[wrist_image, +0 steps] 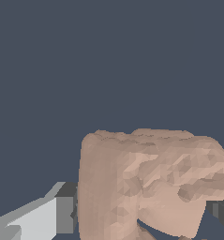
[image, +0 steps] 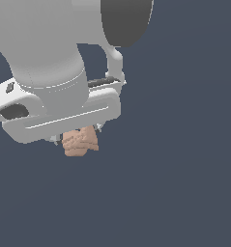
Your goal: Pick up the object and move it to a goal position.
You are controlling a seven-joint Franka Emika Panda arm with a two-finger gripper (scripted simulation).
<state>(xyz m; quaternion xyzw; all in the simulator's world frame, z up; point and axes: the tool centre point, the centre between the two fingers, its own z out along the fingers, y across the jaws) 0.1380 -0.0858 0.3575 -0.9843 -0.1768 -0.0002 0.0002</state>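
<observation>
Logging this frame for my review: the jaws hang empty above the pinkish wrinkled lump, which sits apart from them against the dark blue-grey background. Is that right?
Not quite. The jaws are not empty: the gripper is shut on the pinkish wrinkled lump, which sits between the fingers rather than apart from them. The wrist view shows a finger pressed against its side. The dark blue-grey background is as you said.

All around the pincer point(image: 78, 136) there is only one plain color, a dark blue-gray. It looks flat and smooth, the same above, below and on both sides of the pincer. It shows no lines, edges, corners or marks. The light is soft and even. The wrist view shows the same dark blue-gray beyond the pincer.
</observation>
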